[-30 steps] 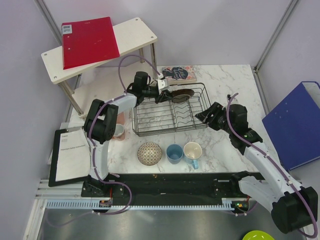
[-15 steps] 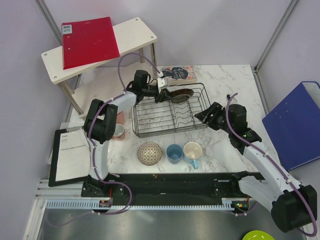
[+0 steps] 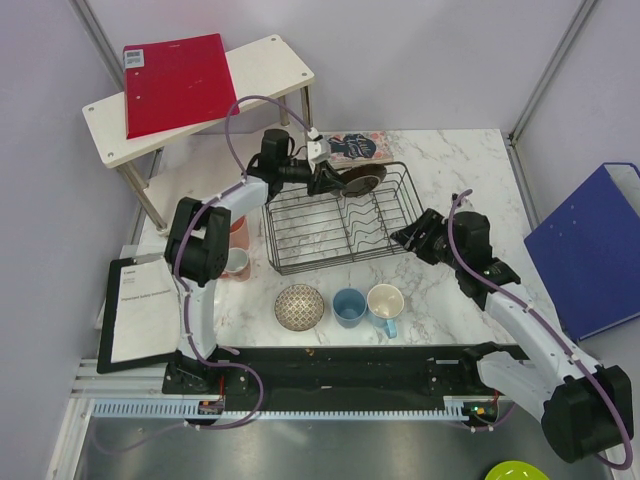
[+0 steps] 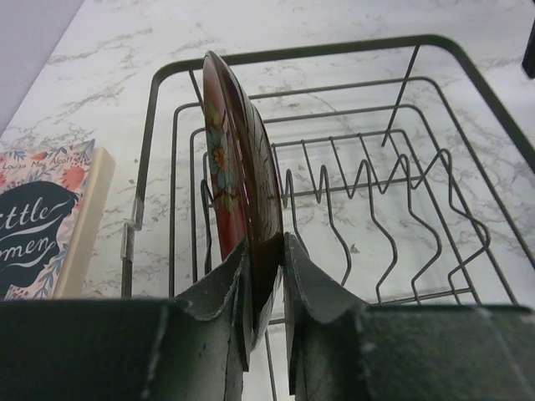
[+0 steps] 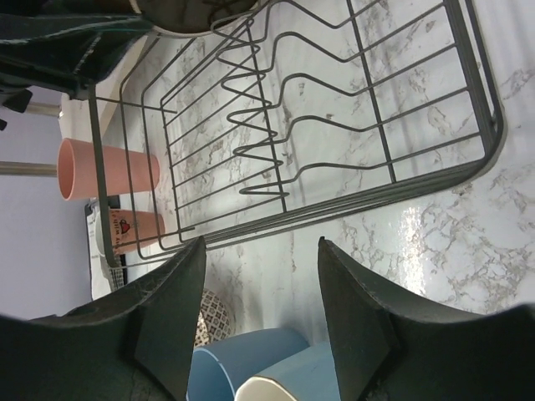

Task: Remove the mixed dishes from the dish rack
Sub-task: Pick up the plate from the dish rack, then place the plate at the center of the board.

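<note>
Left claw (image 4: 266, 276): clamped on the rim of the dark red-brown plate (image 4: 238, 167). The plate is glossy with a floral pattern on its face. It stands upright on edge at the far end of the dish rack (image 4: 334, 48), by the end wall. Whether it bears on the wires cannot be told.

Right claw (image 5: 259, 246): jaws apart, nothing between them, just beside the rack's near right corner.

On the tabletop (image 3: 450, 170) outside the rack: brown-and-cream patterned bowl (image 3: 299, 306), blue cup (image 3: 348, 306), light-blue mug (image 3: 385, 302).
</note>
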